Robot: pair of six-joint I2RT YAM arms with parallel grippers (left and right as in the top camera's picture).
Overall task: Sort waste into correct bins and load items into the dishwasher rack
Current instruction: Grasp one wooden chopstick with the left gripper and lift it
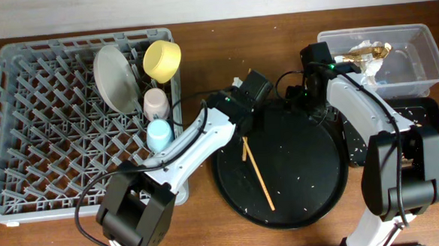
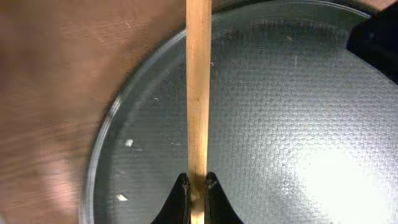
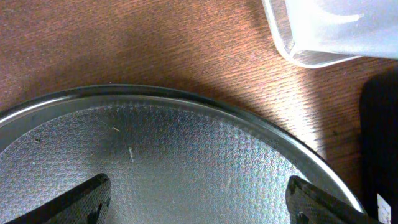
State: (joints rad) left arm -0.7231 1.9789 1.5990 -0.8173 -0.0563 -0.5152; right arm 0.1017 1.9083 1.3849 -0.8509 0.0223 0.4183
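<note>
The large square grey plastic crate shows a criss-cross lattice of grey pegs. Against that grey stand a pale grey round plate, a bright yellow bowl, a small pink cup and a small light-blue cup. The large round black tray has a fine pebbled grain, flecked with pale crumbs. The thin wooden chopstick is light tan. A shiny gold-brown wrapper glints through the clear plastic tub. The wood-grain table is reddish brown.
</note>
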